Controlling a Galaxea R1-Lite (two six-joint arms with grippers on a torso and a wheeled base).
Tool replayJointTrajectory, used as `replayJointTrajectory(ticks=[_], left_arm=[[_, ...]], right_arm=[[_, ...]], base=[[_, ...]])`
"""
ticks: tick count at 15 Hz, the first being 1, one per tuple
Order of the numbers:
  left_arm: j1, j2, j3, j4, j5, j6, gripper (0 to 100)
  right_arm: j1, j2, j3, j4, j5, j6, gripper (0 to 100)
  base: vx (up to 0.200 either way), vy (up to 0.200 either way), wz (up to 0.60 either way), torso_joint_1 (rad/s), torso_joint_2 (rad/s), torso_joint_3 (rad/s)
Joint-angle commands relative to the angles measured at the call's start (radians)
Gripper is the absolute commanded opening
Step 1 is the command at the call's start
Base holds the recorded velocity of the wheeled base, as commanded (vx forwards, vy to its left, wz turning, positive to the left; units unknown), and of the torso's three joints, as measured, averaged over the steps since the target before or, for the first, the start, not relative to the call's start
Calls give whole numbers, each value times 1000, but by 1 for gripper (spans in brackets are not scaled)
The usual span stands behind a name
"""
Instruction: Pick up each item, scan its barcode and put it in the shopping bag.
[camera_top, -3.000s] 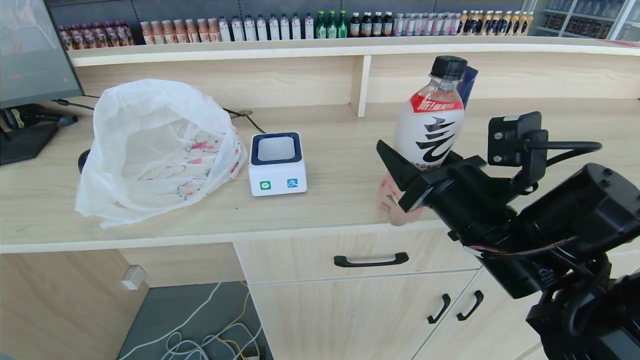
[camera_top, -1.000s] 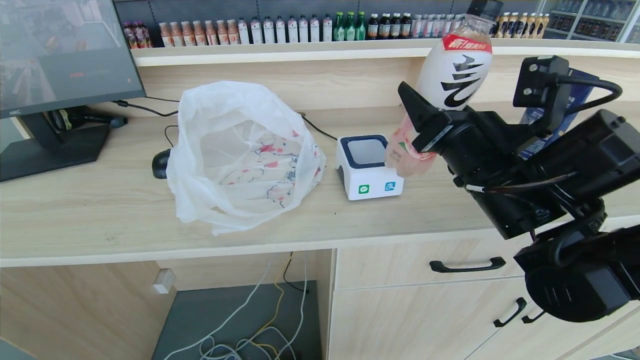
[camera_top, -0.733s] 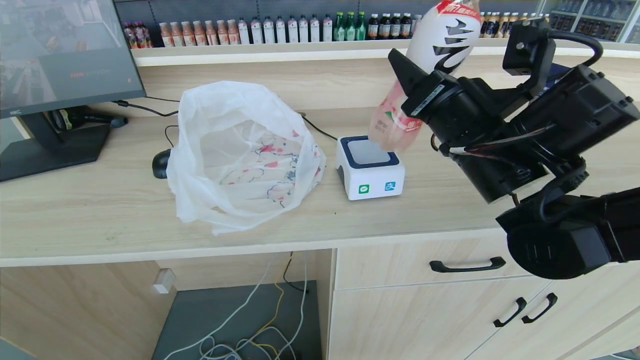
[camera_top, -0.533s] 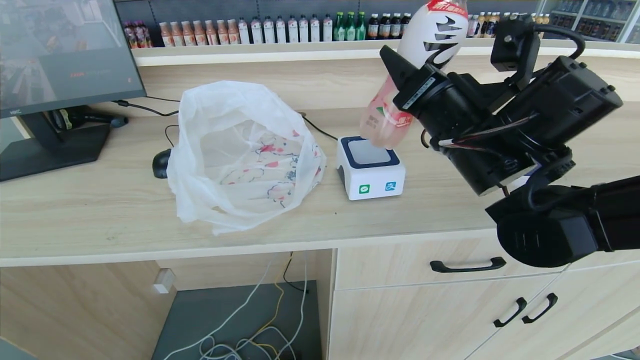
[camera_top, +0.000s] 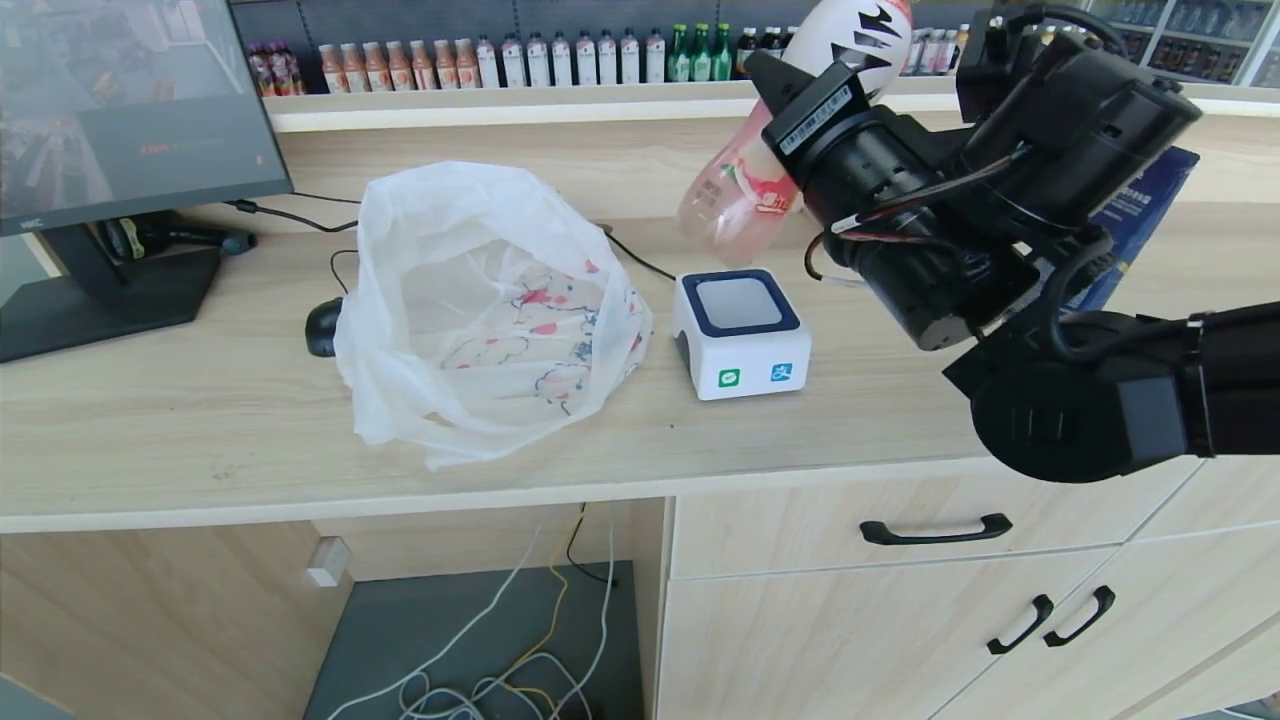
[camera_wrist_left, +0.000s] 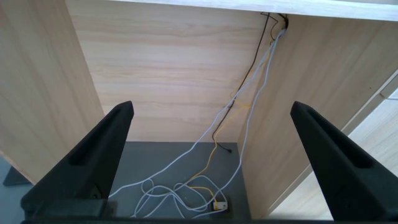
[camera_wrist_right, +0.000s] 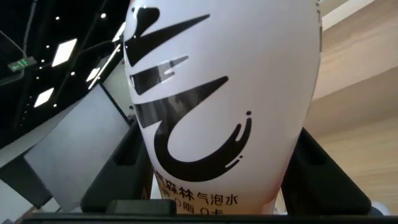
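Head view: right gripper (camera_top: 805, 105) is clamped around the middle of the bottle (camera_top: 735, 200); the bottle is tilted, base end lowest, held in the air above the far edge of the scanner (camera_top: 740, 330); the shopping bag (camera_top: 480, 300) stands open on the counter (camera_top: 200, 420), just beside the scanner on the robot's left; a blue box (camera_top: 1140, 220) stands behind the right arm. Left wrist view: left gripper (camera_wrist_left: 211, 162) has its fingers spread wide and holds nothing; cables (camera_wrist_left: 186, 193) lie on the floor beneath it.

Wood counter (camera_top: 180, 430), drawers (camera_top: 850, 600) below; drinks shelf (camera_top: 560, 58) behind, cables (camera_top: 440, 695) on grey floor (camera_top: 400, 620)
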Motion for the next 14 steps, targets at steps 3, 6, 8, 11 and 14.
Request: replayJointTrajectory(ticks=[3,6,8,11,14], left_arm=[[0,0,0,0,0,-1,100],[0,0,0,0,0,-1,100],[0,0,0,0,0,-1,100],[0,0,0,0,0,-1,100],[0,0,0,0,0,-1,100]], right_arm=[[11,6,-48,73,-56,132,0],[8,10,-51,134,-79,214,0],[8,18,-60,174,-90,272,0],[10,39,-63,179,-91,303,0],[14,65,-63,180,-91,324,0]], base=[[0,0,0,0,0,0],[0,0,0,0,0,0],[0,0,0,0,0,0],[0,0,0,0,0,0],[0,0,0,0,0,0]])
